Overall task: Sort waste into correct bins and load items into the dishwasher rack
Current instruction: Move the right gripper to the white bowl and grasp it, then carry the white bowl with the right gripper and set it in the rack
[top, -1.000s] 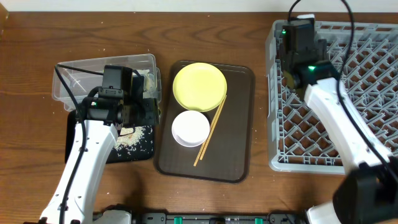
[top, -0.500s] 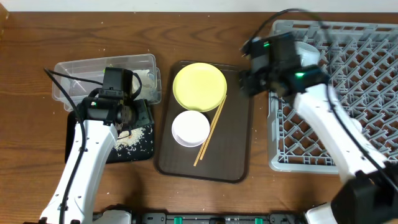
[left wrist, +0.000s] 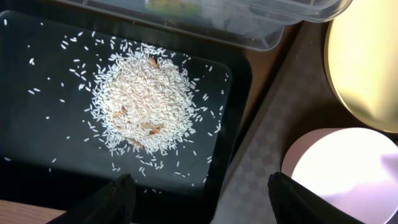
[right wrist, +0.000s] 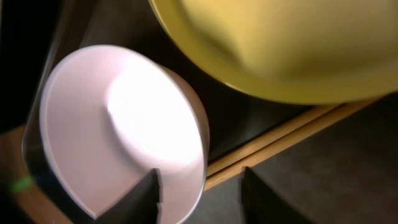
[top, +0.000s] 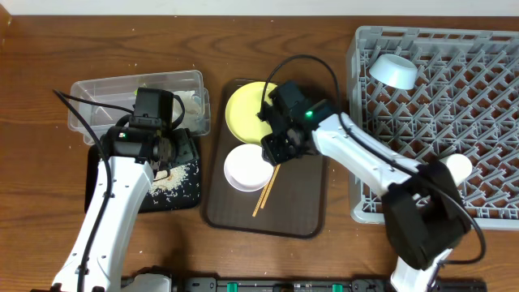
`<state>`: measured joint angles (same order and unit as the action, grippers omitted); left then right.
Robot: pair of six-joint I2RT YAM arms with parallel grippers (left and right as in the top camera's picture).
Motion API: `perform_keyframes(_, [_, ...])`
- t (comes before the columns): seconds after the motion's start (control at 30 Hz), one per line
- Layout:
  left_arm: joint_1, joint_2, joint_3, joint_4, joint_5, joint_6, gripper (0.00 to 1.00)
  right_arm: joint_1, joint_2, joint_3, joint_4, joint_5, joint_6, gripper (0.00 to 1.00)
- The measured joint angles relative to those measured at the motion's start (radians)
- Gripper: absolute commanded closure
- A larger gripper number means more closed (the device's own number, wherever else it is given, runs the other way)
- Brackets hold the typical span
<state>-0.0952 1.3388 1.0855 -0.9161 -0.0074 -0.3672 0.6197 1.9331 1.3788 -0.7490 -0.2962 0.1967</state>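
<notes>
The step in hand seems to be loading the dishes, because the waste side looks mostly done: the rice scraps (left wrist: 140,99) lie in a heap in the black tray (left wrist: 37,124). The clear tub (top: 97,93) stands just behind this tray and touches it. The left gripper (left wrist: 208,202) hangs over the near edge of the black tray with its fingers spread apart and nothing between them. The right gripper (right wrist: 199,196) is low over the brown serving tray (top: 308,203), also spread and empty. In the right wrist view the rim of the white bowl (right wrist: 112,124) and the near part of the chopsticks (right wrist: 292,127) are both in its gap. I cannot tell which of the two it goes for. The yellow plate (top: 247,109) lies just behind the bowl on the same tray. The chopsticks lean across from the plate's edge to beside the bowl.

I think the next move calls for a careful descent. For the bowl, one finger must go inside the rim and one outside. For the chopsticks, the thin pair must be pinched together low on the tray, where they can easily roll or split.

In the rack (top: 486,122) the light blue bowl (top: 395,70) sits upside down at the far left corner. A pale cup (top: 458,166) shows near the right arm. The table (top: 32,211) is dark brown wood with visible grain, and only a thin strip of pale wall (top: 243,6) shows behind it.
</notes>
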Motion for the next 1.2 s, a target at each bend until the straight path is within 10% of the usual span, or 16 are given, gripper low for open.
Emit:
perform_keyframes(0.4, [0.000, 0.000, 0.000, 0.000, 0.000, 0.000, 0.28, 0.007, 0.021, 0.000, -0.026, 0.027, 0.045, 0.78])
perform_keyframes(0.6, [0.000, 0.000, 0.000, 0.000, 0.000, 0.000, 0.28, 0.017, 0.056, 0.000, -0.013, 0.031, 0.055, 0.99])
perform_keyframes(1.2, [0.000, 0.000, 0.000, 0.000, 0.000, 0.000, 0.28, -0.166, -0.122, 0.056, -0.007, 0.151, 0.023, 0.99])
